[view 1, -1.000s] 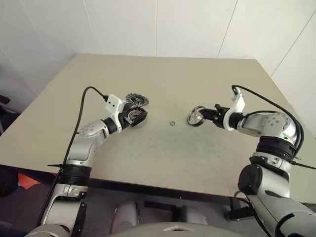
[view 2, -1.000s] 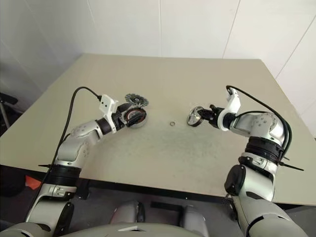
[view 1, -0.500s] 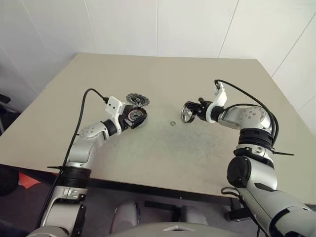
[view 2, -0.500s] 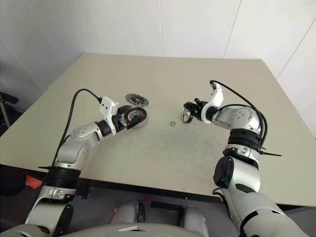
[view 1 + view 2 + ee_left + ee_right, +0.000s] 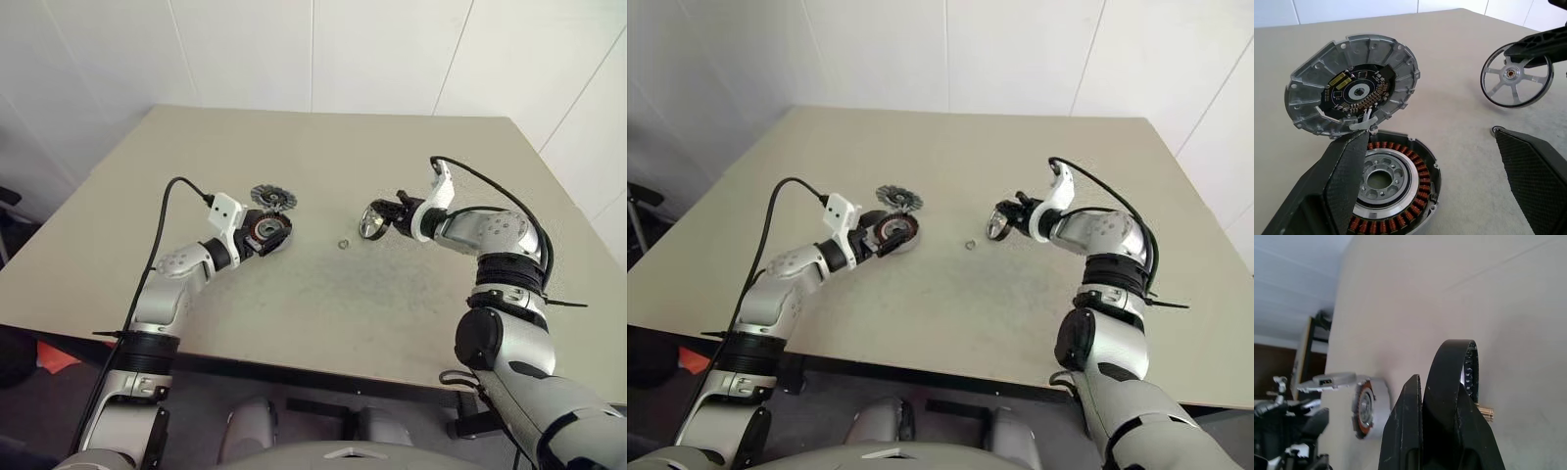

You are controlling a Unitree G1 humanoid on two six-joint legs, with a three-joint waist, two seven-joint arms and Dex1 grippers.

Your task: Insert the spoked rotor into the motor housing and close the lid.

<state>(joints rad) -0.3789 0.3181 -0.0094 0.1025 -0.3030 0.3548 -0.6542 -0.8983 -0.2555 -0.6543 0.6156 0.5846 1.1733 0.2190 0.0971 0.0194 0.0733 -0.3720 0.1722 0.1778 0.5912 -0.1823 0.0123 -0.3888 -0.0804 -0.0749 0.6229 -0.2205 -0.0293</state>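
Broad beige table, bare across its far half and along the near edge, with open surface between the two arms. Left of centre, well in from every edge: the motor housing, copper windings up, flat on the table. Just behind it, the lid, apparently propped up on its edge against the housing's rim, though the contact point sits partly behind a finger. Left gripper spread wide around the housing, one black finger over its rim, the other out on bare table; nothing clamped. Right of centre, held up on edge above the table: the spoked rotor, black rim pinched between the closed-down fingers of the right gripper, silver spokes and hub facing the left arm. Clear stretch of table between rotor and housing. Down on that stretch, just below the rotor: a tiny metal ring, lying alone.
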